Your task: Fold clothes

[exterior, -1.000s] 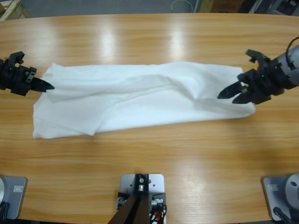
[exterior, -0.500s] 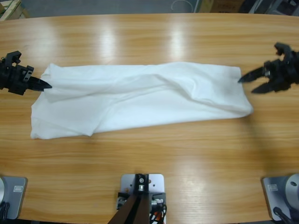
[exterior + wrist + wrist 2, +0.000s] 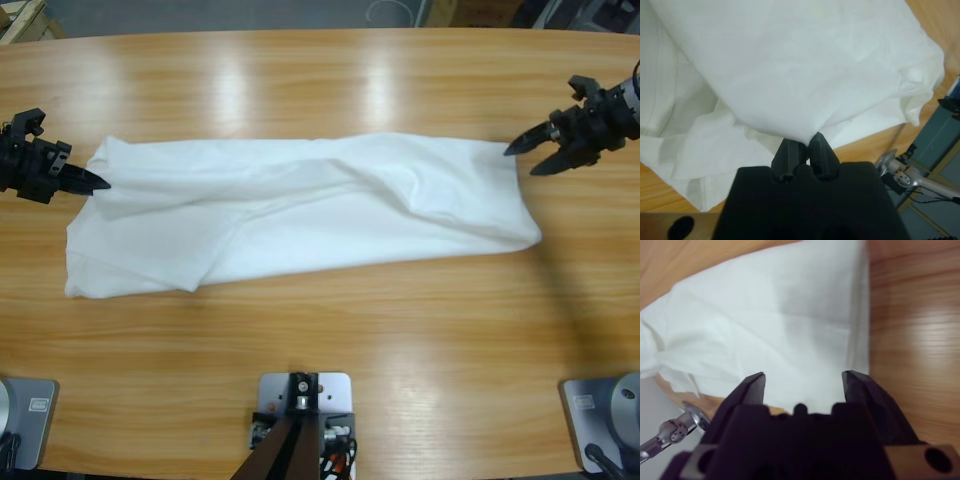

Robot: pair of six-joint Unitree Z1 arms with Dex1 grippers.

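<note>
The clothes are one white T-shirt stretched long across the wooden table. My left gripper is shut on the shirt's left edge, and the left wrist view shows the jaws pinching a fold of white cloth. My right gripper stands open just off the shirt's upper right corner, holding nothing. The right wrist view looks along the spread jaws of that gripper onto the shirt's right end.
Bare wooden table lies in front of and behind the shirt. The other arm's silver joints show small at the edge of each wrist view, with room background beyond the table edge.
The right gripper has drawn back from the shirt's right end to the right and upward, staying open. The left gripper still holds its edge, barely moved.
</note>
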